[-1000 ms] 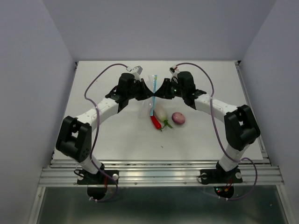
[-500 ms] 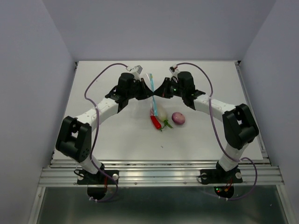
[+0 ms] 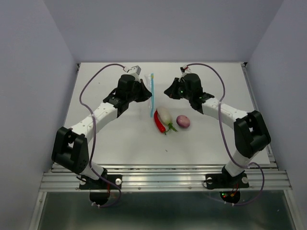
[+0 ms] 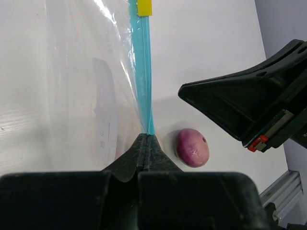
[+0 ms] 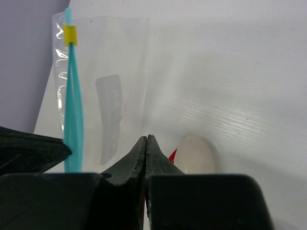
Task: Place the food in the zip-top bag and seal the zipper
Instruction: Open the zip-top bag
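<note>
The zip-top bag (image 4: 86,81) is clear and crinkly. Its light-blue zipper (image 4: 143,72) carries a yellow slider (image 4: 144,7) at the far end. My left gripper (image 4: 146,137) is shut on the middle of the zipper and holds the bag (image 3: 148,96) off the table. My right gripper (image 3: 166,91) is shut on nothing, a short way right of the zipper (image 3: 151,88). Its tips (image 5: 146,138) point at the bag's film (image 5: 110,72). The food lies on the table in front: a white egg-shaped vegetable (image 3: 164,114), a red chili (image 3: 159,124) and a purplish ball (image 3: 183,121).
The white tabletop (image 3: 115,139) is bounded by grey walls left, right and behind. A metal rail (image 3: 163,179) runs along the near edge by the arm bases. Purple cables (image 3: 91,91) loop above both forearms.
My right gripper has shut and drawn back to the right, away from the zipper where both grippers met. My left gripper has shifted slightly left with the bag.
</note>
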`<state>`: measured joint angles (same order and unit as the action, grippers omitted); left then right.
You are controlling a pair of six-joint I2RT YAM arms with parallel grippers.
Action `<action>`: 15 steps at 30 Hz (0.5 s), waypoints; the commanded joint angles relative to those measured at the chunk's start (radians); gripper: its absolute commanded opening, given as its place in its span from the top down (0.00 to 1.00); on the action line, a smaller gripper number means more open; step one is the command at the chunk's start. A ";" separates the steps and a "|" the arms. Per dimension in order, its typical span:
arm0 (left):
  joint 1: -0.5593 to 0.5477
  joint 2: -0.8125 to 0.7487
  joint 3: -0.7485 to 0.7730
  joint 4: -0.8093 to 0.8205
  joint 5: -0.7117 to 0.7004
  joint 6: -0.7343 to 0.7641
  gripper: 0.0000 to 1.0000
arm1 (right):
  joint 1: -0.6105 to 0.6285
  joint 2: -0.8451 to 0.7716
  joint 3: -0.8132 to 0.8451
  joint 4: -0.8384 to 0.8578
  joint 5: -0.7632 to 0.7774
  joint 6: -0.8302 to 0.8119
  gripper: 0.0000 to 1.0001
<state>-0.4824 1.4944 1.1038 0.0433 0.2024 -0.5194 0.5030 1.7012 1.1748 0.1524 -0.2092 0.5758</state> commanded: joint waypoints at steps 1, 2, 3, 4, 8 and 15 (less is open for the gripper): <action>-0.005 -0.059 0.028 -0.011 -0.044 0.030 1.00 | 0.009 -0.051 -0.006 -0.022 0.093 -0.062 0.99; -0.004 -0.059 0.027 -0.010 -0.043 0.030 1.00 | 0.009 -0.051 -0.004 -0.011 0.033 -0.070 0.99; -0.005 -0.054 0.028 -0.010 -0.040 0.033 1.00 | 0.009 -0.051 0.000 0.016 -0.014 -0.070 0.99; -0.004 -0.053 0.028 -0.010 -0.038 0.035 1.00 | 0.009 -0.046 0.005 0.033 -0.120 -0.064 0.87; -0.004 -0.057 0.021 0.003 -0.011 0.039 1.00 | 0.009 -0.040 0.025 0.111 -0.327 -0.027 0.67; -0.005 -0.103 -0.033 0.061 0.041 0.041 1.00 | 0.009 -0.061 0.028 0.156 -0.427 0.015 0.43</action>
<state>-0.4824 1.4574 1.0927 0.0387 0.1967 -0.4980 0.5056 1.6882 1.1751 0.2192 -0.5270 0.5674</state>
